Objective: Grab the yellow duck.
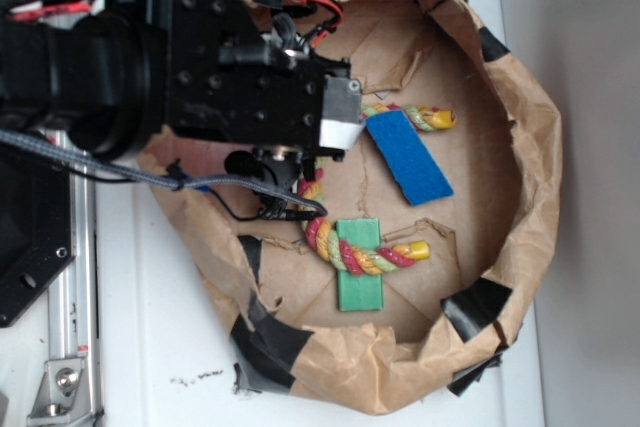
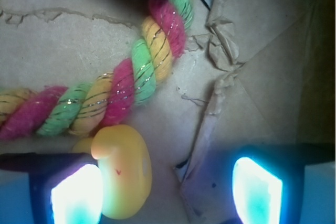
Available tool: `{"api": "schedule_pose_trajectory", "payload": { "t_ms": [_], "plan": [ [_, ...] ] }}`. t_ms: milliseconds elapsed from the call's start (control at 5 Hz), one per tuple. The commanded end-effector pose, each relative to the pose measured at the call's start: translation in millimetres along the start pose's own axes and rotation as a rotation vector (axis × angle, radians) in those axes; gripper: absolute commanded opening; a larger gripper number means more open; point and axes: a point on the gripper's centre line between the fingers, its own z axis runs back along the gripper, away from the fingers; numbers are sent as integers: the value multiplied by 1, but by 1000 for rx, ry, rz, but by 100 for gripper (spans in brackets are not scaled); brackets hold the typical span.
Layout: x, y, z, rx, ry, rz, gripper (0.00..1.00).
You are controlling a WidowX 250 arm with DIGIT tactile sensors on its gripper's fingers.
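Observation:
In the wrist view the yellow duck (image 2: pixel 125 171) lies on the brown paper floor, just below the braided rope (image 2: pixel 113 95). My gripper (image 2: pixel 167 190) is open, low over the floor. The duck rests against the left finger pad (image 2: pixel 76 195), while the right pad (image 2: pixel 257 190) stands well apart from it with bare paper between. In the exterior view the arm covers the duck; the gripper (image 1: pixel 285 187) sits inside the paper-lined bowl at the rope ring's left side.
A paper-lined bowl (image 1: pixel 520 177) with black tape patches holds the rope ring (image 1: pixel 345 247), a blue sponge piece (image 1: pixel 408 157) and a green block (image 1: pixel 360 265). Torn, wrinkled paper folds (image 2: pixel 220 51) rise near the right finger. A metal rail (image 1: pixel 75 327) runs along the left.

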Motion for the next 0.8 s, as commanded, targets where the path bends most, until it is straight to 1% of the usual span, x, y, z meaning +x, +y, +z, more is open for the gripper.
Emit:
{"api": "schedule_pose_trajectory", "payload": {
  "t_ms": [0,200,400,600],
  "plan": [
    [15,-20,-16,-170,-57,-99,100],
    [17,-34,-7,-178,-95,-158,100],
    [18,-41,2,-167,-120,-185,100],
    [18,-44,3,-139,-114,-193,100]
  ]
}}
